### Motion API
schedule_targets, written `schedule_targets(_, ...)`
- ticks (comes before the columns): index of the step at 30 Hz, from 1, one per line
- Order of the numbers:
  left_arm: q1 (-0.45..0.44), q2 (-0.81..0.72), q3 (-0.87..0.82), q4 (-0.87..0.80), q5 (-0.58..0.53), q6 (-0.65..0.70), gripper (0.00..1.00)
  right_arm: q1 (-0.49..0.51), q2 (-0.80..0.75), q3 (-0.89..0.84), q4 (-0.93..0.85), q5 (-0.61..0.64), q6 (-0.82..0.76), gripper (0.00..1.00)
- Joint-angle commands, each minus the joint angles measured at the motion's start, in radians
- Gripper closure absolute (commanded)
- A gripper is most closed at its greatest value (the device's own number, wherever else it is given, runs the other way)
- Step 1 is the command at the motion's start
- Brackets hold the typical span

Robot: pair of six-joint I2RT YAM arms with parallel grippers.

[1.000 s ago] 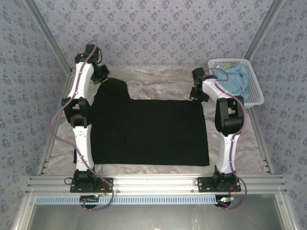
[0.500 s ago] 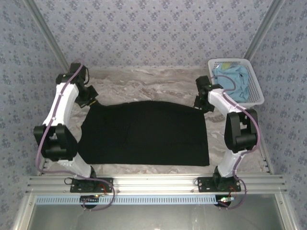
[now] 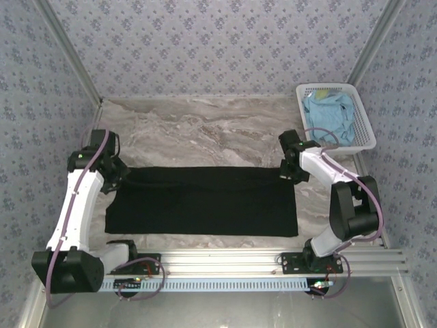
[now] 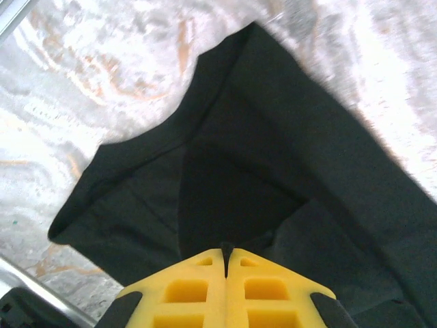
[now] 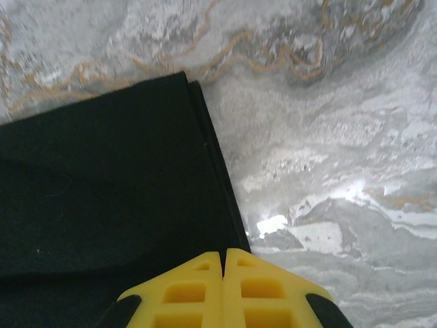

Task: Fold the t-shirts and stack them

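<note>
The black t-shirt point(image 3: 205, 205) is laid across the near table point(image 3: 205, 126), long axis left to right. Its far edge is pinched at each end by the closed left tool point(image 3: 119, 175) and right tool point(image 3: 287, 169).

**Black tee** point(image 3: 205, 201): uniform black, plain on the side shown. **Table** point(image 3: 205, 126) beneath the tee: grey-white marble pattern with tan and orange veins. **Basket** point(image 3: 328, 86), beyond the tee's right end: white lattice, holding a **light blue tee** point(image 3: 331, 116). **Walls** point(image 3: 218, 48) behind the tee: pale blue-grey with a small repeated floral motif. **Left arm** point(image 3: 78, 205) and **right arm** point(image 3: 324, 164), at the tee's two ends: white links, black joints. **Left gripper** point(image 4: 225, 249) and **right gripper** point(image 5: 223, 253): yellow fingers. **Rail** point(image 3: 218, 260) on the tee's near side: silver.
</note>
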Motion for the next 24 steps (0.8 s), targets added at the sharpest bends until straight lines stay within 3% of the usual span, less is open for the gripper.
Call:
schedule_targets(1,0.003,-0.057,-0.063,-0.037,-0.061,-0.039,1.0,0.011,-0.034,-0.025,-0.047,0.036,0.03,1.0)
schedule_targets(6,0.003,-0.094,-0.109,-0.045,-0.083,-0.049,1.0,0.021,-0.054,-0.033,-0.09,0.065,0.045,1.0)
schedule_targets(14,-0.002,-0.159,-0.074,-0.107,-0.217,-0.078,1.0,0.031,-0.099,-0.04,-0.151,0.119,0.055,1.0)
schedule_targets(24,-0.014,-0.216,-0.187,-0.132,-0.201,-0.143,1.0,0.08,-0.112,-0.123,-0.144,0.103,0.106,1.0)
